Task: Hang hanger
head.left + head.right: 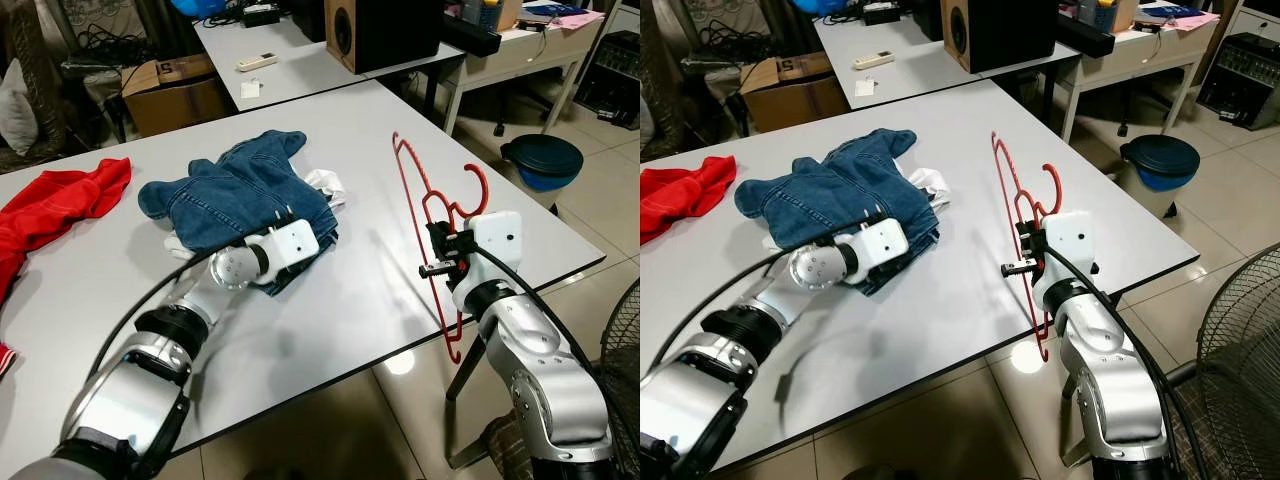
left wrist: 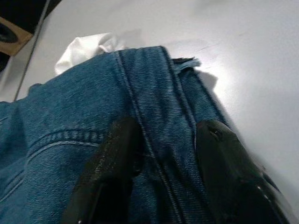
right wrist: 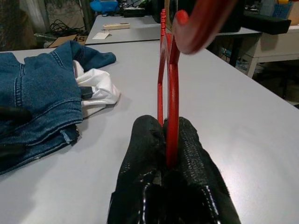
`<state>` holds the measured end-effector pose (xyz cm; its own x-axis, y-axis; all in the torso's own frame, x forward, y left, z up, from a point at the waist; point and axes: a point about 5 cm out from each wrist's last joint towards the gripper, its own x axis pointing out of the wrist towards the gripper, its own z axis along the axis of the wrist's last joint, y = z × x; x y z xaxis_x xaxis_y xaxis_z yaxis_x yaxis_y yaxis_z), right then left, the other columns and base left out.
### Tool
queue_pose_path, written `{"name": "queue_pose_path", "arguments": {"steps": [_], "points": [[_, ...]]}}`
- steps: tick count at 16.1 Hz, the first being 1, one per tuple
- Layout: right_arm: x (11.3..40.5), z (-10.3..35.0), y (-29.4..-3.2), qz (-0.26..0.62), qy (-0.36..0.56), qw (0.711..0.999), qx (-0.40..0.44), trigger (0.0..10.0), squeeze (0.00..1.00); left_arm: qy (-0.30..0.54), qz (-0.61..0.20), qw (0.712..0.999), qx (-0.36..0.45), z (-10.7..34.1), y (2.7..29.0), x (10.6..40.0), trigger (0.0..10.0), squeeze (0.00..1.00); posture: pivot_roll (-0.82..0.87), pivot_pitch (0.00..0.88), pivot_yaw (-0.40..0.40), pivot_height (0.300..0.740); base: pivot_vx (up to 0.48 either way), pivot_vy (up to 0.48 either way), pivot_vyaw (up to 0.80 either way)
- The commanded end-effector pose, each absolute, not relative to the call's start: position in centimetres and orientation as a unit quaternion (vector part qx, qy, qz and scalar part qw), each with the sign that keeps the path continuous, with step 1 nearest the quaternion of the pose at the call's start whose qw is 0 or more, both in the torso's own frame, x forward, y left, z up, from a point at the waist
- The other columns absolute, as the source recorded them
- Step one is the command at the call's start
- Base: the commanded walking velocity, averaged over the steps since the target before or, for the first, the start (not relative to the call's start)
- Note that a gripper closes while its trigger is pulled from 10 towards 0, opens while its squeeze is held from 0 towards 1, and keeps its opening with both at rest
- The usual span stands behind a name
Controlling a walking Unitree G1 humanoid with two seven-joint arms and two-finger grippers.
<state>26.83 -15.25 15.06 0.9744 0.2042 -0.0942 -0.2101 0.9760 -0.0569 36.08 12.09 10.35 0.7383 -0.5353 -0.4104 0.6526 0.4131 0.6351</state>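
Two grippers work: right gripper [image 1: 437, 252] clamps red hanger [image 1: 425, 215] near the counter [image 1: 400, 290] edge; left gripper [image 2: 163, 154], parted, straddles denim jacket [image 1: 235, 195].

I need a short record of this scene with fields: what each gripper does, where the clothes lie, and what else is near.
right gripper: shut on red hanger, held upright above the table edge
left gripper: open, fingers astride a fold of the denim jacket
white garment: partly under the denim jacket
red cloth: on the white table, at the robot's left
nearby: cardboard box, speaker, blue bin
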Motion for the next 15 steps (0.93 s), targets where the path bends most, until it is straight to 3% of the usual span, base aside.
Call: {"name": "queue_pose_path", "arguments": {"steps": [1,2,3,4,5,12,15], "points": [[27.0,15.3,-14.9,0.114,0.039,0.992,-0.036,10.0,0.00,0.071,-0.343,0.835,0.425,10.8,12.6,36.5,9.8,0.00,-0.07,0.000,0.111,0.740,0.000,0.000,0.00],[27.1,15.3,-14.8,0.115,0.039,0.992,-0.037,10.0,0.00,0.066,-0.338,0.835,0.428,11.0,12.6,36.6,5.8,0.00,-0.07,0.000,0.111,0.740,0.000,0.000,0.00],[27.1,15.3,-14.8,0.115,0.039,0.992,-0.037,10.0,0.00,0.065,-0.337,0.835,0.430,11.0,12.6,36.6,5.8,0.00,-0.07,0.000,0.112,0.740,0.000,0.000,0.00],[27.0,15.3,-14.8,0.116,0.039,0.992,-0.037,10.0,0.00,0.067,-0.337,0.833,0.433,11.0,12.7,36.6,2.3,0.00,-0.07,0.000,0.112,0.740,0.000,0.000,0.00],[27.0,15.3,-14.7,0.116,0.038,0.992,-0.037,10.0,0.00,0.075,-0.342,0.824,0.444,10.6,12.9,36.5,0.0,0.00,-0.08,0.000,0.118,0.740,0.000,0.000,0.00],[26.9,15.3,-14.9,0.113,0.036,0.992,-0.040,10.0,0.00,0.128,-0.382,0.812,0.423,8.6,12.5,35.5,0.0,0.00,-0.10,0.000,0.130,0.740,0.000,0.000,0.00],[27.0,15.4,-15.0,0.112,0.035,0.992,-0.042,10.0,0.00,0.141,-0.364,0.825,0.409,8.6,12.8,35.6,0.0,0.00,-0.10,0.000,0.129,0.740,0.000,0.000,0.00]]}}
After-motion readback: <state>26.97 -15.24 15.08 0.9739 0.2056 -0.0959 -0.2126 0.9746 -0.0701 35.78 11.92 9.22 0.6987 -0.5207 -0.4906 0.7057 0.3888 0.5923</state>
